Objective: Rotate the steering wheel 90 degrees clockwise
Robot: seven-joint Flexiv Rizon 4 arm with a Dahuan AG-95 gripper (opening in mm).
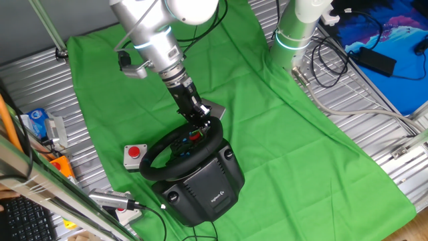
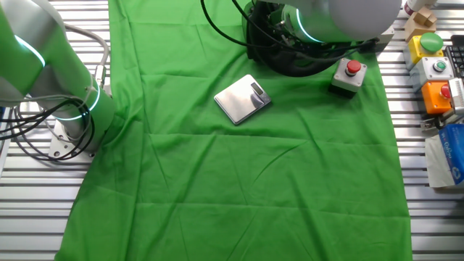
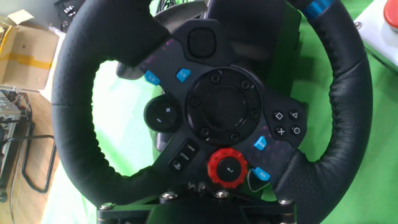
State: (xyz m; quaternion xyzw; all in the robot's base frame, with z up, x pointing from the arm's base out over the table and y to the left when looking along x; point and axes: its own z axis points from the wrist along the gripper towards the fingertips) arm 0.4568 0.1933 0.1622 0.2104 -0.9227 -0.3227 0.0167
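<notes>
The steering wheel (image 1: 182, 155) is a black round rim on a bulky black base (image 1: 207, 187), standing on the green cloth. In the hand view the steering wheel (image 3: 336, 124) fills the frame, its hub (image 3: 221, 109) with red and blue buttons turned askew. My gripper (image 1: 202, 124) sits at the far part of the rim. In the hand view the gripper (image 3: 196, 186) covers the rim at the bottom edge, and the jaws look closed on it. In the other fixed view the steering wheel (image 2: 290, 67) is mostly hidden behind the arm.
A small grey box with a red push button (image 1: 134, 155) stands just left of the wheel; it also shows in the other fixed view (image 2: 349, 75). A flat silver plate (image 2: 243, 99) lies on the cloth. A second arm's base (image 1: 294, 33) stands at the back. Button boxes (image 2: 435, 69) and cables line the edges.
</notes>
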